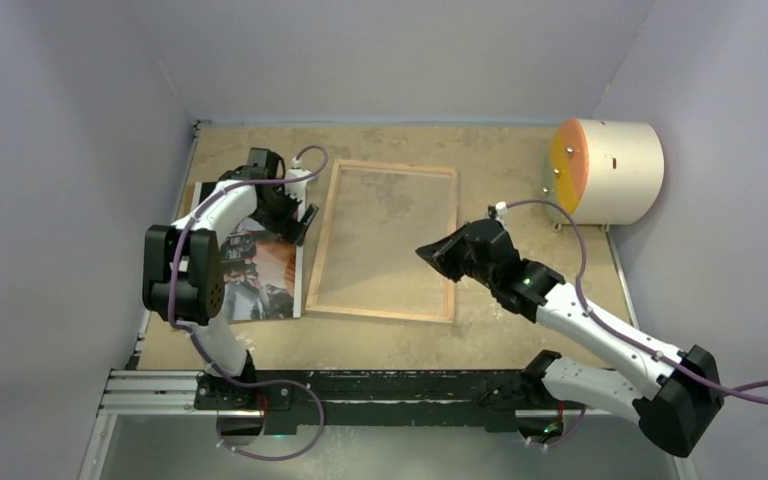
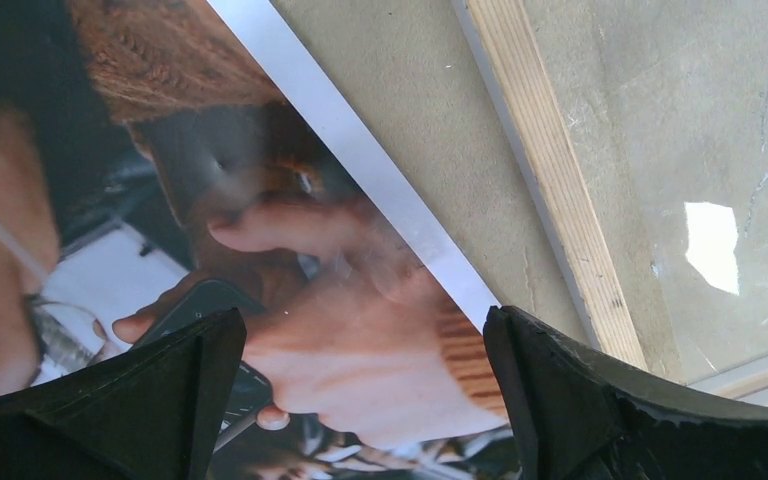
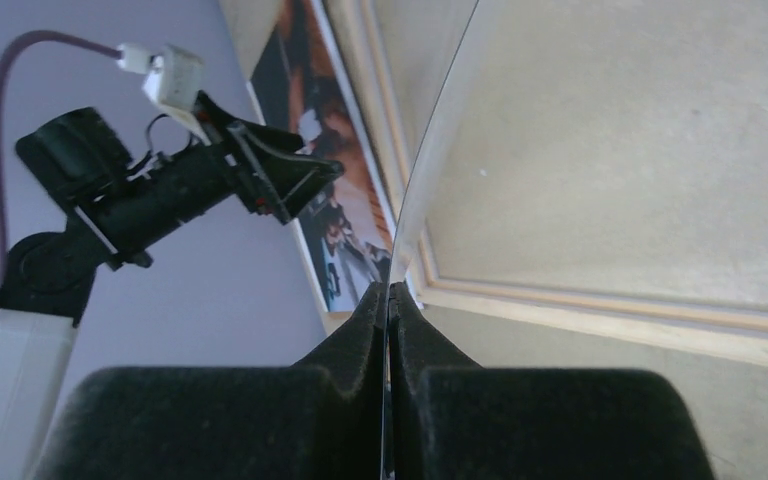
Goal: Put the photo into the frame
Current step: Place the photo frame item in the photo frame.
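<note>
Tan tabletop (image 1: pixel 520 160) with lilac walls around it, and the job's looking barely started: the photo (image 1: pixel 260 280) is lying face up just left of the frame (image 1: pixel 322 240), not in it, and the frame is sitting wood side up. The left gripper (image 2: pixel 360 330) is hovering low over the photo's right edge, jaws spread wide, holding nothing. The right gripper (image 3: pixel 388 300) is reaching in at the frame's right side, pinching what looks like the thin clear pane (image 3: pixel 426 150) by its edge.
</note>
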Action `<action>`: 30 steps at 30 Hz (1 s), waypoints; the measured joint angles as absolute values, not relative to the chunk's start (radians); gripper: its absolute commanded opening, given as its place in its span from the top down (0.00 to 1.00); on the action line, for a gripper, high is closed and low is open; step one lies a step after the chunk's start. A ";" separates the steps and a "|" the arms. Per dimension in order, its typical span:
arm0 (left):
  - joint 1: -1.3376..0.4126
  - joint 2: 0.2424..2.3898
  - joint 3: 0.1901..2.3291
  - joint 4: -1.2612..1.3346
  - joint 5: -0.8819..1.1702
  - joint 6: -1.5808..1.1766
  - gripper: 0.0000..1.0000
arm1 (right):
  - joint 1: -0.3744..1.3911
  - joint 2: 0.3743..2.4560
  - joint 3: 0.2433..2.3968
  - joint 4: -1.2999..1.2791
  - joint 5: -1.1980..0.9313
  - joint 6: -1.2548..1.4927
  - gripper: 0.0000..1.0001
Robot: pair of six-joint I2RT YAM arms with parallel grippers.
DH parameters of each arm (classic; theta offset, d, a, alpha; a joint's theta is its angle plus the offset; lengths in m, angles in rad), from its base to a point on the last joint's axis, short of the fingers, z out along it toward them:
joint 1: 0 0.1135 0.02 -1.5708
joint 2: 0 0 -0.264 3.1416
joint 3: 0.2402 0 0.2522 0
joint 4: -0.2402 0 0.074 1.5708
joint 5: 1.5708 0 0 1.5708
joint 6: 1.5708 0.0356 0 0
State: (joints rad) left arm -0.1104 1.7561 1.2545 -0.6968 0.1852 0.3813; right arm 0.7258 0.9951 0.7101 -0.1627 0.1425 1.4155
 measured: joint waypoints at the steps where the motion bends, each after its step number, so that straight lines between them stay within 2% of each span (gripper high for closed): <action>1: -0.110 1.755 1.255 -0.697 0.187 0.381 0.02 | 0.726 1.012 0.741 -0.161 0.142 1.396 1.00; 7: -0.060 1.752 1.314 -0.719 0.205 0.361 0.02 | 0.726 1.150 0.974 -0.165 0.128 1.275 1.00; 12: 0.087 1.752 1.436 -0.709 0.175 0.305 0.03 | 0.731 1.269 1.180 -0.144 0.085 1.209 1.00; 15: 0.164 1.752 1.479 -0.694 0.160 0.293 0.03 | 0.760 1.272 1.210 -0.113 0.080 1.200 1.00; 18: 0.202 1.752 1.485 -0.690 0.149 0.294 0.02 | 0.823 1.232 1.145 -0.072 0.067 1.208 1.00; 22: 0.189 1.752 1.458 -0.690 0.161 0.313 0.02 | 0.910 1.122 0.905 -0.045 0.028 1.228 1.00; 26: 0.173 1.752 1.431 -0.700 0.174 0.338 0.02 | 0.945 1.043 0.682 -0.085 -0.001 1.231 1.00; 30: 0.144 1.751 1.411 -0.704 0.176 0.359 0.02 | 0.950 1.014 0.574 -0.154 0.013 1.223 1.00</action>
State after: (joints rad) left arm 0.1436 1.7512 1.4105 -0.7044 0.1764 0.3592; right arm 0.9501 1.0138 0.5743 -0.1539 0.0132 1.2228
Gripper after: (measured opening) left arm 0.976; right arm 0.004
